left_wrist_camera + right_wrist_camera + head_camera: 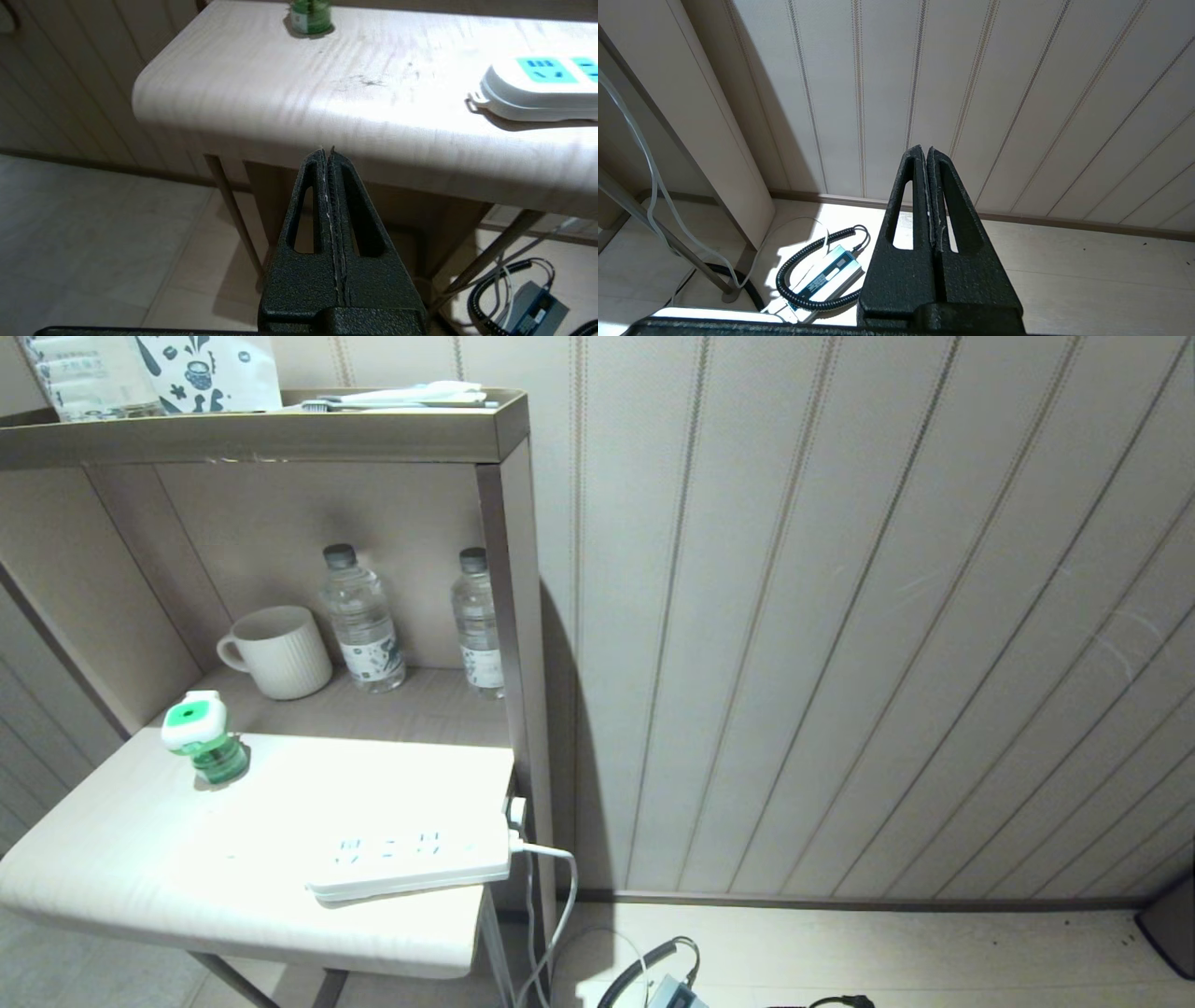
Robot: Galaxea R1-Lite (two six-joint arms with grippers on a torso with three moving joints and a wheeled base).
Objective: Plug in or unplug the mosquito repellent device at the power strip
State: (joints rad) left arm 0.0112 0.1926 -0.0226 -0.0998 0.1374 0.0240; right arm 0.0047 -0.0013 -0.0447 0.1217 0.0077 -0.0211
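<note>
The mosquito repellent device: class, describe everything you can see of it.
The mosquito repellent device is a small unit with a rounded white head, green on top, above a translucent green bottle. It stands upright on the pale table near the back left corner, unplugged, apart from the power strip. Nothing grips it.

Head view: high, looking forward and down onto desk [140, 859], shelf nook behind, panelled wall [840, 616] to right.
Left wrist view: low, near desk front edge, looking over closed left pincer [328, 150] across desk top; shares green device [309, 16] and power strip [537, 93] with head view.
Right wrist view: low, facing wall and floor past closed right pincer [923, 148]; shares coiled cable [817, 280] on floor.
</note>
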